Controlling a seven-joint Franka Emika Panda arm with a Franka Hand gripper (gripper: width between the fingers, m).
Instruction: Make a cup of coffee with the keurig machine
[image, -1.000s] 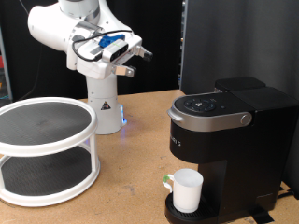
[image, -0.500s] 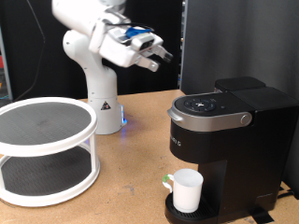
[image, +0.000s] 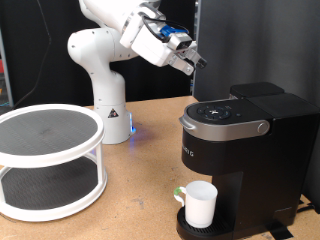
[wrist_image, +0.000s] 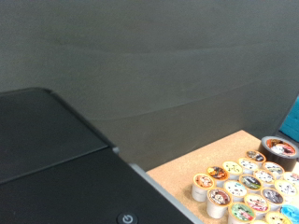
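The black keurig machine (image: 243, 143) stands at the exterior view's right with its silver-grey handle down. The white cup (image: 201, 204) sits on the machine's round drip tray, under the spout. My gripper (image: 194, 63) hangs in the air above and to the left of the machine's top. Its fingers look apart and nothing shows between them. The fingers do not show in the wrist view. That view looks over the machine's black top (wrist_image: 58, 161).
A white two-tier round rack (image: 50, 160) stands at the exterior view's left, and the robot's base (image: 110, 115) stands behind it. In the wrist view, several coffee pods (wrist_image: 238, 187) lie grouped on the wooden table beyond the machine, next to a dark roll (wrist_image: 278, 149).
My arm has swung from the exterior view's left to the right and risen slightly, bringing the gripper close above the machine. The cup and machine have not moved.
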